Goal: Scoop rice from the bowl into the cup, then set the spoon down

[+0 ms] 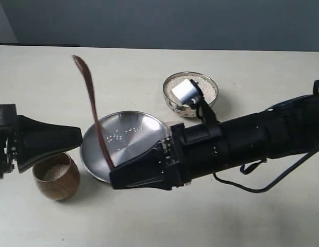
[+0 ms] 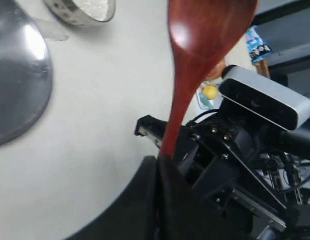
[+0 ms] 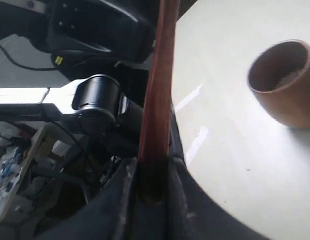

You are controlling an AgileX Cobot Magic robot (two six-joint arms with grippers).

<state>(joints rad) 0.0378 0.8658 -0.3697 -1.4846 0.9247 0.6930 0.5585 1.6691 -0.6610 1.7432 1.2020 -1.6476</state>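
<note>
Your right gripper is clamping the handle of the slim reddish-brown wooden spoon, holding it head-up at the edge of the wide flat steel plate. Your left gripper is hovering by the rounded brown wooden cup, which is holding white rice grains; this gripper is shut and empty. The small shiny steel bowl is sitting on the counter near the plate.
</note>
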